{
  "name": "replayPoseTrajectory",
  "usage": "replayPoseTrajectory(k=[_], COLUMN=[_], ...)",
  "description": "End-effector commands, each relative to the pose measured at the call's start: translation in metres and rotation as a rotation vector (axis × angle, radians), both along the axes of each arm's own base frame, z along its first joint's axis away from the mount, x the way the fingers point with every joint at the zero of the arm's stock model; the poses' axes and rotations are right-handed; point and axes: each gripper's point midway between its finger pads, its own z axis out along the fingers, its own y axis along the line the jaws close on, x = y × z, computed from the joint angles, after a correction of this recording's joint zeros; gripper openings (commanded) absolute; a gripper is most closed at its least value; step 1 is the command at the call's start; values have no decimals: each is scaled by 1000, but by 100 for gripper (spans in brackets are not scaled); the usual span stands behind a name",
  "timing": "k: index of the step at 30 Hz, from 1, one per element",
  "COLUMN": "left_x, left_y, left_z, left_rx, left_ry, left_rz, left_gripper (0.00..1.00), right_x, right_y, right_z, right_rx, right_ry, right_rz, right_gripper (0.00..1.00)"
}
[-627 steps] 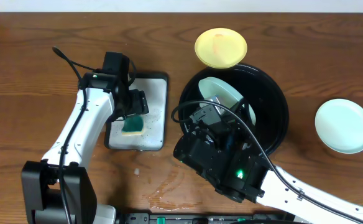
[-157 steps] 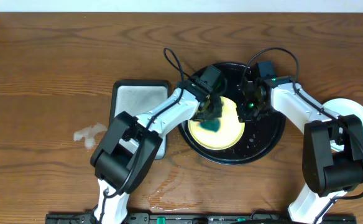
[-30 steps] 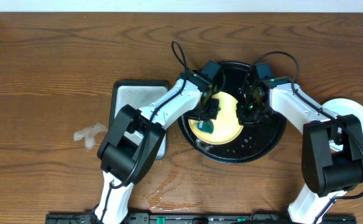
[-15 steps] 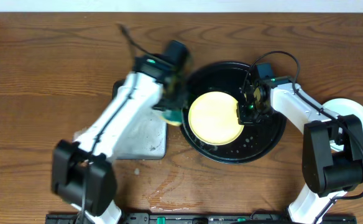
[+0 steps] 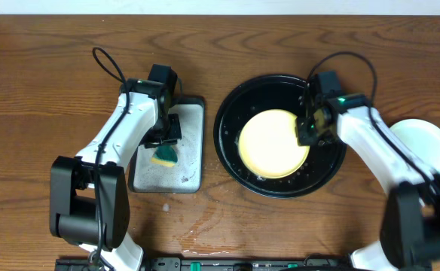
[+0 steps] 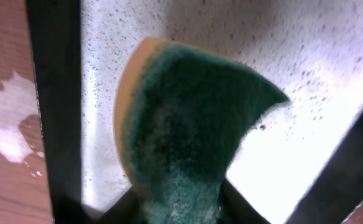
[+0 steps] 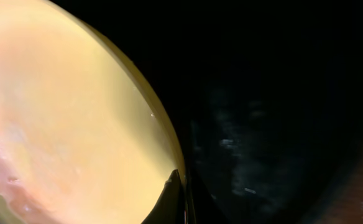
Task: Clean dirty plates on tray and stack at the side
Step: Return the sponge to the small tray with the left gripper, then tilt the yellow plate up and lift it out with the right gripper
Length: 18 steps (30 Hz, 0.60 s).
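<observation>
A pale yellow plate (image 5: 274, 143) lies in the round black tray (image 5: 254, 94). My right gripper (image 5: 308, 129) is shut on the plate's right rim; in the right wrist view its fingers (image 7: 174, 194) pinch the yellow plate (image 7: 63, 124) edge over the black tray (image 7: 281, 93). A pale mint plate (image 5: 423, 141) sits on the bare wood at the far right, partly behind my right arm. My left gripper (image 5: 165, 138) is over the silver tray (image 5: 191, 120), with the green sponge (image 5: 163, 156) between its fingers. Up close, the sponge (image 6: 188, 124) fills the gap of the left gripper (image 6: 180, 205), touching both sides.
The silver-grey rectangular tray (image 6: 293, 155) is speckled and wet, with a dark rim (image 6: 54, 93). A wet patch (image 5: 205, 222) lies on the wood near the front edge. Bare wood stretches left of the silver tray and behind both trays.
My left arm has swung left off the yellow plate, carrying the sponge onto the silver tray. The right gripper, still on the plate's rim, has drawn the plate a little to the right.
</observation>
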Motion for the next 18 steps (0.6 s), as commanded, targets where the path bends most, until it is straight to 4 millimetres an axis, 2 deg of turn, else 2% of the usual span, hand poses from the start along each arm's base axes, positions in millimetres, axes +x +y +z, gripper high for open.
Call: replayPoseTrajectory(k=[1,5,9,14,18], left_x=[6,9,9,1,-7], left_y=[4,4,3,-2,-1], left_z=[10,30,61,99,118], left_rx=[13,1,-21,-80,-89], left_ry=[-37,-102,-192,-297,-347], left_rz=[-2,-1,0,-5,-5], left_gripper=[50,66,75,79,79], right_x=[8,10,8,-3,-11], right_y=[-9,-22,-29,-32,-16], right_z=[43,86,129,179,193], right_rx=[-129,-296,-439,-653,-726], right_ry=[-167,-324,-474,-635,-681], right_rz=[22,24,22,35,123], right_gripper=[1,1,1,1,1])
